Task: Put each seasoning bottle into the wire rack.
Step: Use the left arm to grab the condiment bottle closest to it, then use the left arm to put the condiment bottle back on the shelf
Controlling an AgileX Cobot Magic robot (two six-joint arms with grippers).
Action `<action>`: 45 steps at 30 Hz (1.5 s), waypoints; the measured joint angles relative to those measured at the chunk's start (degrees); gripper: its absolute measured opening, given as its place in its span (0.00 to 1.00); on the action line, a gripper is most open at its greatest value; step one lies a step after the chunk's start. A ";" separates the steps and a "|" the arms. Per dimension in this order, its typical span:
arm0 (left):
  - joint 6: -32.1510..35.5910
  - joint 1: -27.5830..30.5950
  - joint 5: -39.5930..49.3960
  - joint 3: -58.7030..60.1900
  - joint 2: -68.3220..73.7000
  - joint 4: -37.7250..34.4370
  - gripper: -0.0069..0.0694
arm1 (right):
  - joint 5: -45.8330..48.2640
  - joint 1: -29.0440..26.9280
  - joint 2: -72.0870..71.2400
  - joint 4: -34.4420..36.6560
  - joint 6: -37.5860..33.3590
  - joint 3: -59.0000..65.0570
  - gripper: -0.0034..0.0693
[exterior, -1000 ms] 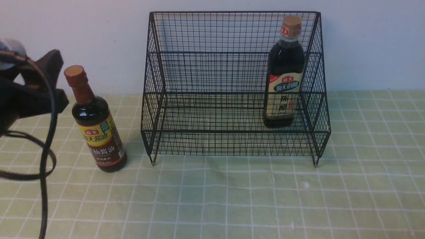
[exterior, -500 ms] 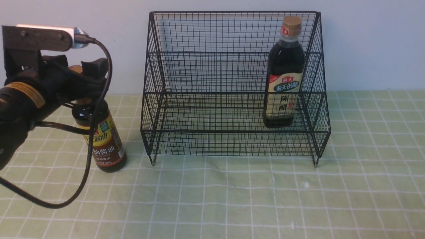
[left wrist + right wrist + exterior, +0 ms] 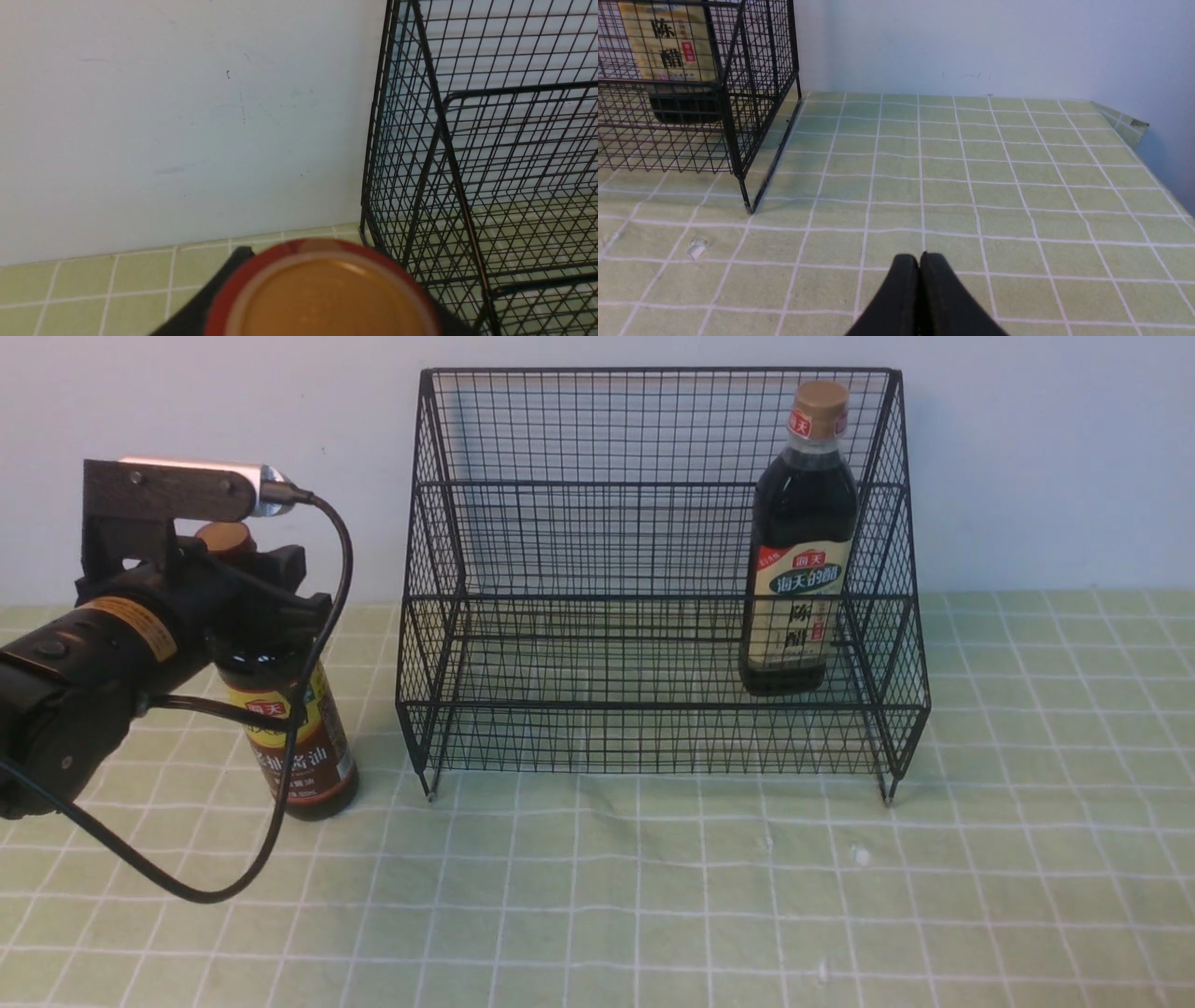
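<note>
The slim seasoning bottle (image 3: pixel 297 747), with its red-brown cap (image 3: pixel 224 536) and yellow-brown label, stands on the cloth just left of the wire rack (image 3: pixel 579 523). My left gripper (image 3: pixel 266 602) is closed around its neck, below the cap. In the left wrist view that cap (image 3: pixel 322 294) fills the lower edge, with one black finger (image 3: pixel 219 284) beside it. The wider seasoning bottle (image 3: pixel 803 551), tan cap and beige label, stands upright at the right end of the rack's lower tier. My right gripper (image 3: pixel 919 261) is shut and empty over the cloth, right of the rack (image 3: pixel 738 93).
A green checked cloth (image 3: pixel 653 877) covers the table, and a pale wall (image 3: pixel 1027 457) rises directly behind the rack. The left arm's black cable (image 3: pixel 271 821) loops down in front of the slim bottle. The table's right edge (image 3: pixel 1134 123) shows in the right wrist view.
My left gripper has swung in from the left, come round the slim bottle's neck and closed on it. The bottle has shifted slightly right. The right gripper and wider bottle are unchanged.
</note>
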 joint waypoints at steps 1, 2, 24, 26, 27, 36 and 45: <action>0.00 0.00 0.08 0.00 -0.16 0.08 0.43 | 0.00 0.00 0.00 0.00 0.00 0.00 0.03; -0.05 0.00 1.16 0.00 -0.88 0.65 0.43 | 0.00 0.00 0.00 0.00 0.00 0.00 0.03; -17.32 -6.98 7.91 -25.96 -8.82 15.01 0.43 | 0.00 0.00 0.00 0.00 0.00 0.00 0.03; -18.74 -8.85 8.19 -29.01 -6.40 15.23 0.43 | 0.00 0.00 0.00 0.00 0.00 0.00 0.03; -19.09 -9.55 8.31 -30.12 -5.36 15.29 0.43 | 0.00 0.00 0.00 0.00 0.00 0.00 0.03; -19.45 -15.46 8.57 -37.71 6.28 15.99 0.43 | 0.00 0.00 0.00 0.00 0.00 0.00 0.03; -21.66 -15.96 6.94 -39.16 11.57 17.44 0.43 | 0.00 0.00 0.00 0.00 -0.06 0.00 0.03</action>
